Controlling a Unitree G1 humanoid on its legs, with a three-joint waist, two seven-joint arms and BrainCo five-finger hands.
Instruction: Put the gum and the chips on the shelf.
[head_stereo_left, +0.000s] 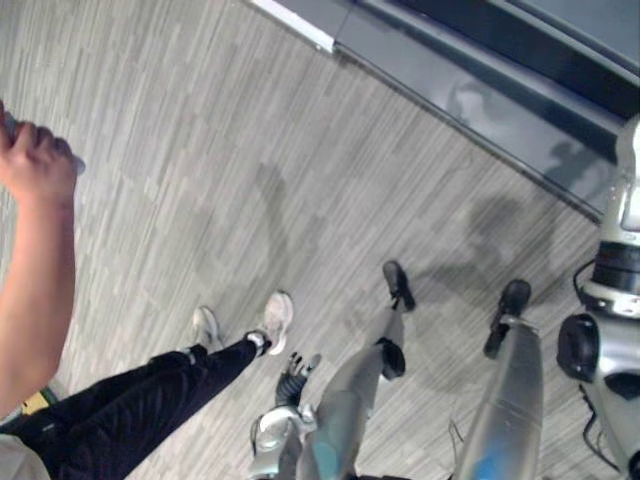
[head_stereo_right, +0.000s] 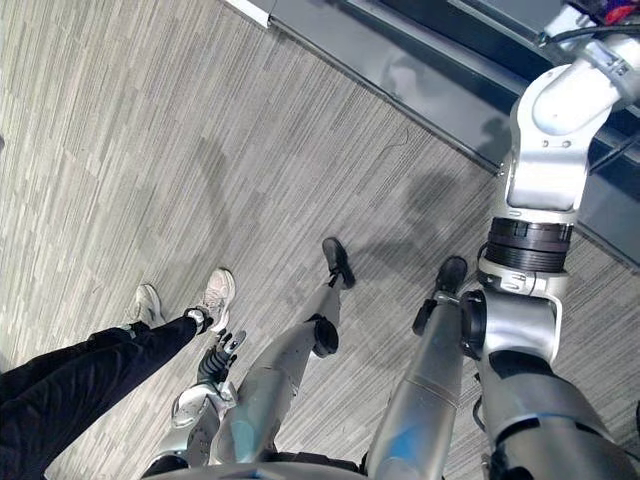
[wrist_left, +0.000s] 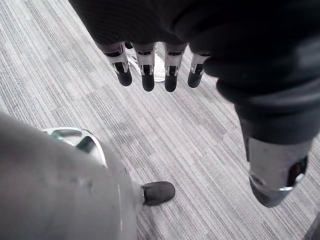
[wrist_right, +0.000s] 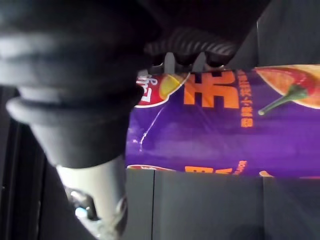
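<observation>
A purple chips can (wrist_right: 210, 130) with orange print and a red chilli picture lies right against my right hand (wrist_right: 75, 100), in front of a dark grey panel (wrist_right: 210, 205). How the hand holds the can is hidden. In the eye views my right arm (head_stereo_right: 545, 190) reaches up and away at the right, toward the dark grey shelf unit (head_stereo_left: 480, 70). My left hand (head_stereo_left: 291, 377) hangs low beside me over the floor, open and empty, its fingers (wrist_left: 147, 70) straight.
A person stands close on my left, in black trousers (head_stereo_left: 130, 410) and white shoes (head_stereo_left: 276, 320). Their raised hand (head_stereo_left: 35, 160) is closed round something small and grey. Grey striped floor (head_stereo_left: 250, 150) runs up to the shelf unit's base.
</observation>
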